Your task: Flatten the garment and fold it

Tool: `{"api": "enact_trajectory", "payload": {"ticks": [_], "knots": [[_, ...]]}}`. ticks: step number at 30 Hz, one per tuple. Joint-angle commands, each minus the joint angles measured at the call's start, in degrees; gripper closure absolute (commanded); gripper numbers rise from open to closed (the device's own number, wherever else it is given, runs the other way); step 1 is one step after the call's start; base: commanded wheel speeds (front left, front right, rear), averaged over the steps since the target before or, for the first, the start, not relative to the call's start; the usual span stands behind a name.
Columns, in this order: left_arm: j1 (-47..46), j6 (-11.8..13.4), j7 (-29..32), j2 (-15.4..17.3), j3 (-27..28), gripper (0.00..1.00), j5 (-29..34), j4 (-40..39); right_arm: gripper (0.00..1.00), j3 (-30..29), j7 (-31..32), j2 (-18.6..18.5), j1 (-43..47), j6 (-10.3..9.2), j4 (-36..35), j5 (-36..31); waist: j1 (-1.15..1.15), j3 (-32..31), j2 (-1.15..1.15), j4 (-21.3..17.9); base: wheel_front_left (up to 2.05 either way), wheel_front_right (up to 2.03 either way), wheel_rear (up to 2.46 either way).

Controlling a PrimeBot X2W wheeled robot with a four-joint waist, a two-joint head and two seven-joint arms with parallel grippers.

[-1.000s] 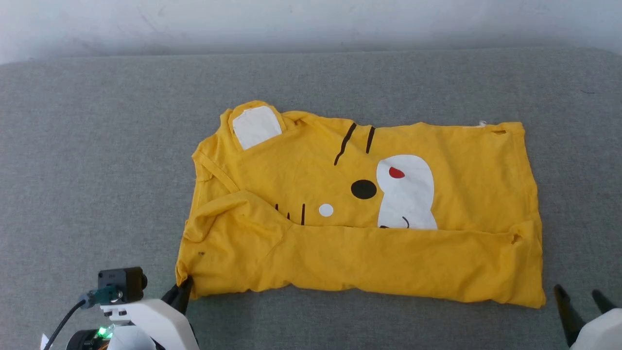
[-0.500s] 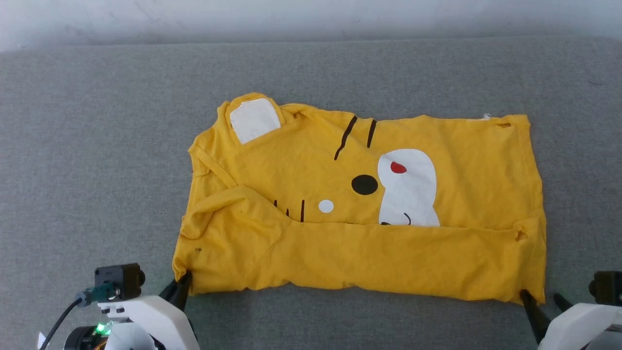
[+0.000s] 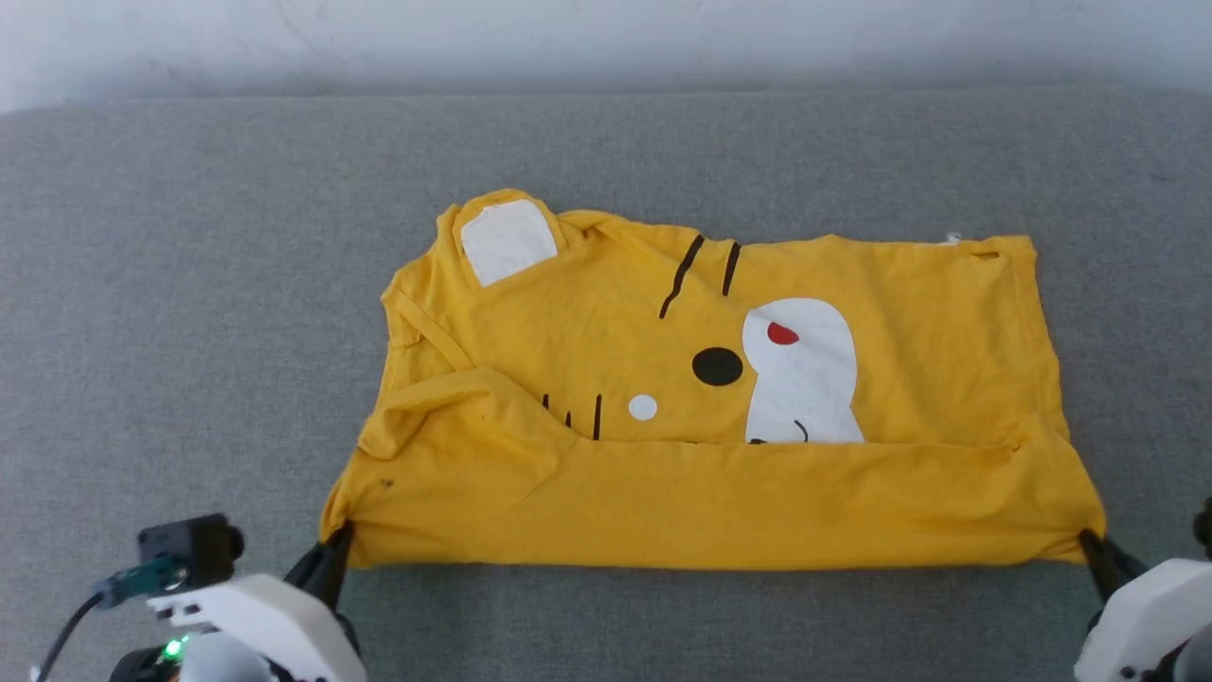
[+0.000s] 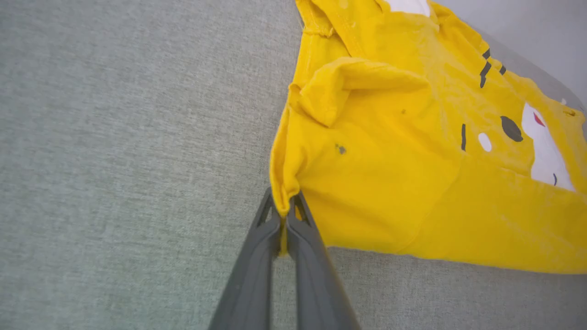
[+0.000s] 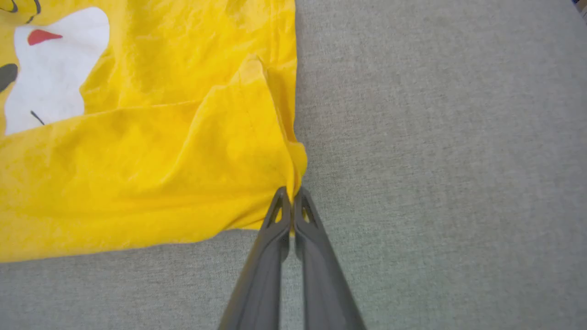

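1. The garment (image 3: 701, 474), a yellow T-shirt with a cartoon face print, is laid on the grey padded surface (image 3: 189, 284), ahead of and between the two pincers; its near strip is folded up over the lower part of the print.
2. Left pincer (image 4: 284, 204): clenched on the near left corner; a small pleat of cloth is nipped at the tips, the rest fanning ahead and to the pincer's right.
3. Right pincer (image 5: 292, 195): clenched on the near right corner; cloth is gathered at the tips and spreads ahead and to its left.
4. The near edge is drawn almost straight from pincer to pincer.
5. Handling, as judged: light, limp, thin cotton; no stiffness to be relied on; sag and creasing are expected wherever it is unsupported; not fragile; a thin pinch may be lost under a sharp tug.
6. Hold is best taken at corners and hems; both layers of the folded strip are to be caught together.
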Motion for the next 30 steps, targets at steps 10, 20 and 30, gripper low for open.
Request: {"api": "enact_trajectory", "payload": {"ticks": [10,20,30], "knots": [[8.9,1.8,3.0,2.0,3.7,1.0,-3.5,-8.7,1.0,-3.0,5.0,0.0,2.9,-0.05,-8.8,0.1,0.0,-5.7,0.0,0.4,0.0,0.0,0.0],[17.7,3.2,4.9,0.8,3.8,1.0,-6.3,-12.5,1.0,-5.7,9.5,0.0,10.6,-0.05,-10.7,2.6,0.0,-6.4,0.0,1.4,0.0,0.0,0.0],[13.2,0.7,3.0,-2.4,1.4,1.0,-8.4,-1.0,1.0,-2.2,6.6,0.0,8.8,-0.05,-3.4,2.9,0.0,-7.0,0.0,1.2,0.0,0.0,0.0]]}}
